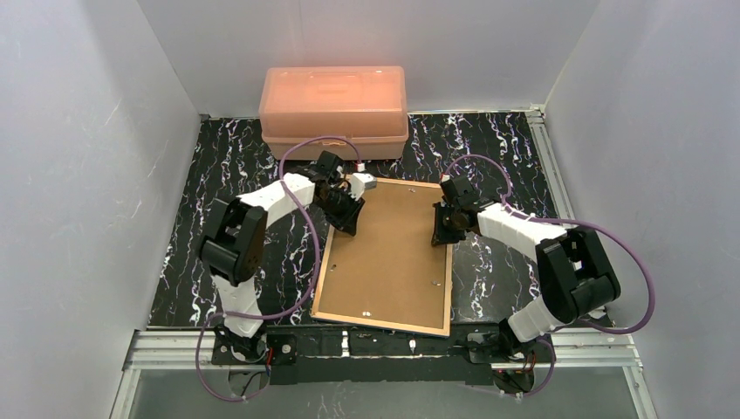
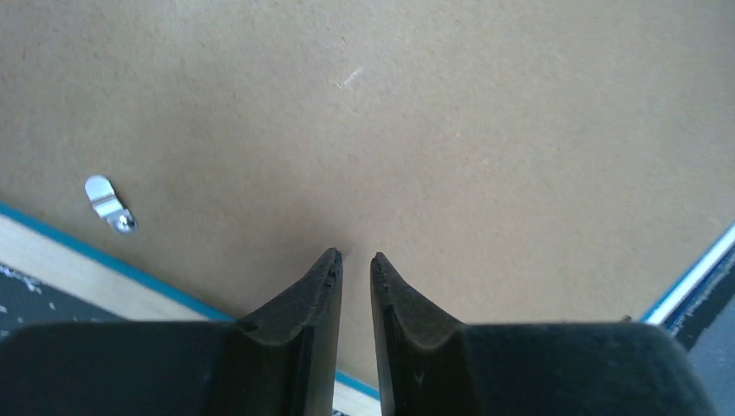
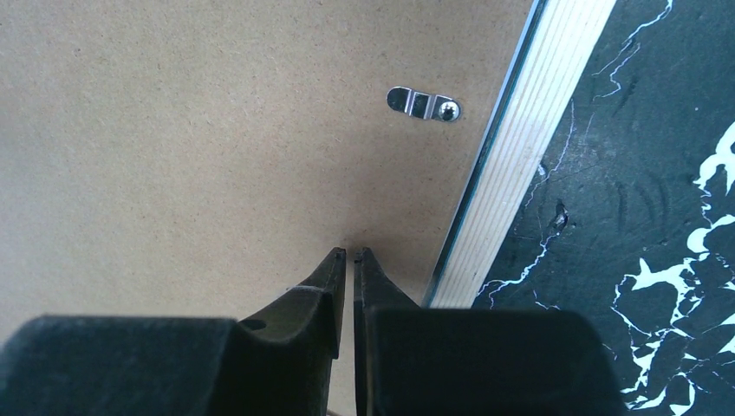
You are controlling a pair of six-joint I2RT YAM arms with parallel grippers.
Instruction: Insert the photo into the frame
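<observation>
The frame [image 1: 384, 262] lies back side up on the black marbled table, its brown fibreboard backing [image 2: 451, 121] facing me inside tan wooden edges [image 3: 529, 147]. The photo is hidden or out of view. My left gripper [image 1: 352, 214] points down at the backing near the frame's far left edge. Its fingertips [image 2: 355, 256] stand a small gap apart with nothing between them. My right gripper [image 1: 443, 229] points down near the frame's far right edge. Its tips [image 3: 350, 251] are parted only by a thin slit and hold nothing.
A salmon-pink plastic box [image 1: 333, 105] stands at the back of the table, just beyond the frame. Small metal turn clips [image 2: 111, 204] [image 3: 423, 104] sit on the backing near each gripper. White walls enclose the table on three sides.
</observation>
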